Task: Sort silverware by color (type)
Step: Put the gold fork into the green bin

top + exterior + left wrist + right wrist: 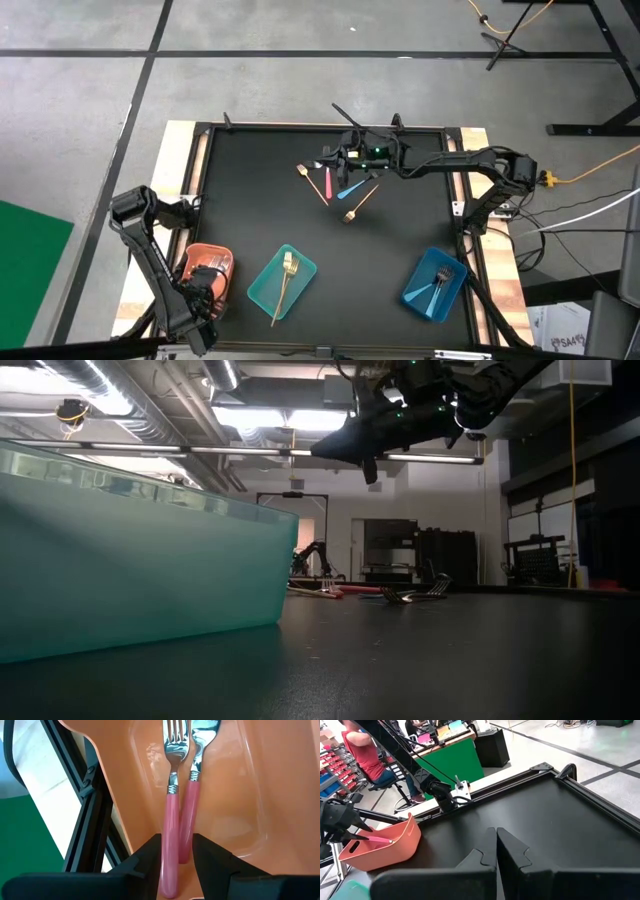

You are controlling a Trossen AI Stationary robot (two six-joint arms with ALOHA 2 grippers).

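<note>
We see the left pincer [177, 857] over the orange tray [280, 795], open around a pink fork [171, 795]; the right pincer [496, 845] hovers clenched above the worktop [250, 200].

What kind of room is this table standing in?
Probably a robotics lab or workshop: bare grey concrete floor with an orange cable, exposed silver ceiling ducts, and another small robot arm beyond the table.

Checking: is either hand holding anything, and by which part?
The left hand holds nothing, open around a pink fork's handle, over the orange tray. The right hand is shut, empty.
</note>
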